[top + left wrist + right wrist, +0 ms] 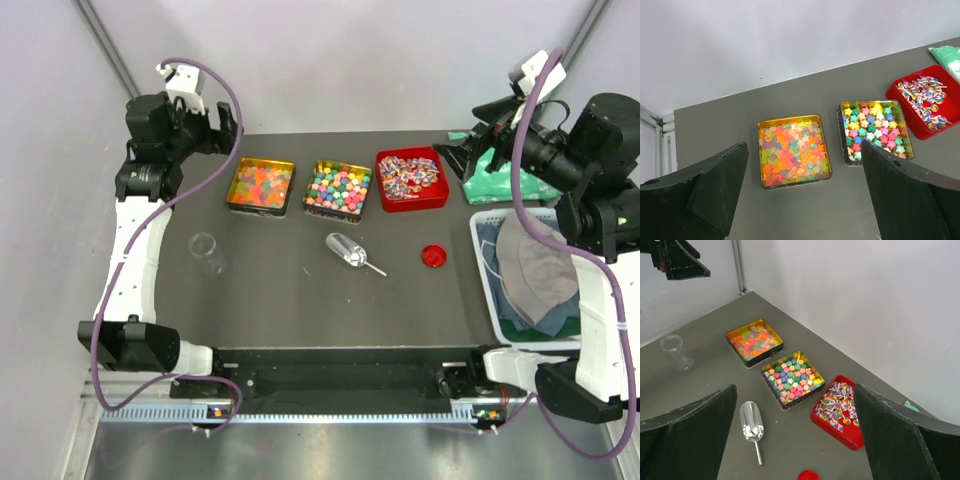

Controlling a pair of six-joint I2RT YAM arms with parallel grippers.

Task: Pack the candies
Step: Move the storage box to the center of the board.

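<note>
Both arms are up high with nothing in either. The left gripper (804, 147) has its fingers (715, 192) spread wide, hanging in the air over the far-left corner, and the right gripper (795, 387) is splayed the same way, touching nothing. Below lies the dark table (300, 300), with pale walls (330, 60) round it. A white basket (484, 250) of grey cloth (535, 265) sits at the right edge. Along the back, three in a row: a gold tin of gummies (261, 185), the candies (340, 187) in the middle tin just beside it, and a red tray (411, 180) of striped sweets. Nearer is a metal scoop (352, 252) lying flat — a clear jar (205, 250) to its left, a small red lid (433, 256) to its right.
</note>
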